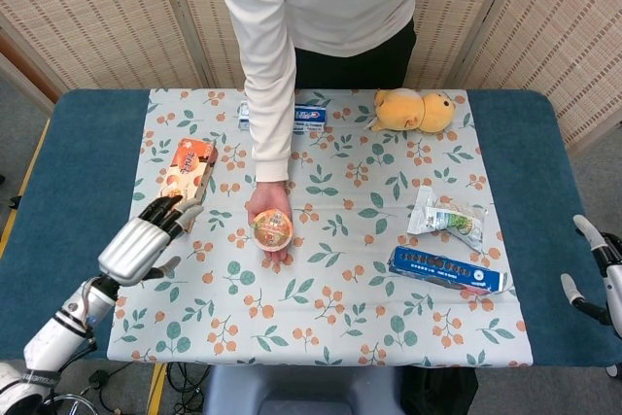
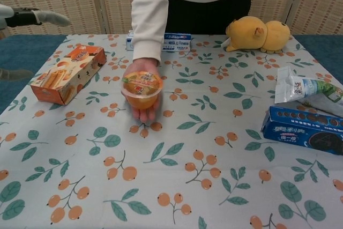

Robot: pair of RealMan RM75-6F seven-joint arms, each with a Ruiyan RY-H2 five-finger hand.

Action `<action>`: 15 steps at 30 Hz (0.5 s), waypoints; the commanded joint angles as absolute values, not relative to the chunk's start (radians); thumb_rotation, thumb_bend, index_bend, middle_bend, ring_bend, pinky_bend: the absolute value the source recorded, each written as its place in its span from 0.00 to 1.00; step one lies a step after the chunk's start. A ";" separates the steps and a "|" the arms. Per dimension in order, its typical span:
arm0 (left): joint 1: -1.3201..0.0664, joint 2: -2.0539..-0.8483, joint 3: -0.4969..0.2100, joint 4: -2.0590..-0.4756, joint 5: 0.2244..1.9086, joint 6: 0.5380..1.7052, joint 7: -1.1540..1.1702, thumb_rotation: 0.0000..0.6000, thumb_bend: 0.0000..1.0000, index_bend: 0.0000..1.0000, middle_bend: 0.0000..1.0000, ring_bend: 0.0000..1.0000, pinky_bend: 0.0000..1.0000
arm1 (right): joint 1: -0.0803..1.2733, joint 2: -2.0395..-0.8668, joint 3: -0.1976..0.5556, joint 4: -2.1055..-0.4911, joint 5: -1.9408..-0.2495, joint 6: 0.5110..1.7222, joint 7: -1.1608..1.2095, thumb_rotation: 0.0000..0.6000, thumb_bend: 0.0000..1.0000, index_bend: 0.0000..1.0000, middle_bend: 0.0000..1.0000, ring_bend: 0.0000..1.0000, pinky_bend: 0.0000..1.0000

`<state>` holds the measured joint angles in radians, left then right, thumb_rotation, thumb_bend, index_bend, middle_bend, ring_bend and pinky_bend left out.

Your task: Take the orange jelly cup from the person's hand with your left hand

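Observation:
The orange jelly cup [image 1: 272, 229] [image 2: 142, 90] rests upright on the person's open palm [image 1: 269, 211] [image 2: 140, 108], held above the middle of the flowered tablecloth. My left hand [image 1: 146, 241] hovers to the left of the cup, fingers spread and holding nothing, well apart from it. In the chest view only its fingertips [image 2: 51, 19] show at the upper left edge. My right hand [image 1: 595, 269] sits at the far right edge of the table, fingers apart and empty.
An orange biscuit box [image 1: 183, 184] [image 2: 68, 73] lies just beyond my left hand. A toothpaste box [image 1: 309, 117], a yellow plush toy [image 1: 413, 110], a white snack bag [image 1: 447, 220] and a blue cookie box [image 1: 445, 272] lie further right.

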<state>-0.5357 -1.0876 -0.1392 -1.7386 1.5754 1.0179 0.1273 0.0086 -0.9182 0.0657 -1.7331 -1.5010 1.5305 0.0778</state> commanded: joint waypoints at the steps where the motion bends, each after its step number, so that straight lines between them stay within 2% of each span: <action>1: -0.618 -1.125 -0.154 -1.715 1.557 0.921 0.134 1.00 0.32 0.00 0.00 0.00 0.07 | 0.008 -0.917 0.065 -1.735 -1.499 1.530 0.077 1.00 0.36 0.09 0.22 0.19 0.41; 15: -0.831 -1.277 -0.189 -1.628 1.384 0.688 0.263 1.00 0.32 0.00 0.00 0.00 0.05 | 0.008 -0.904 0.068 -1.744 -1.498 1.532 0.075 1.00 0.36 0.09 0.22 0.19 0.41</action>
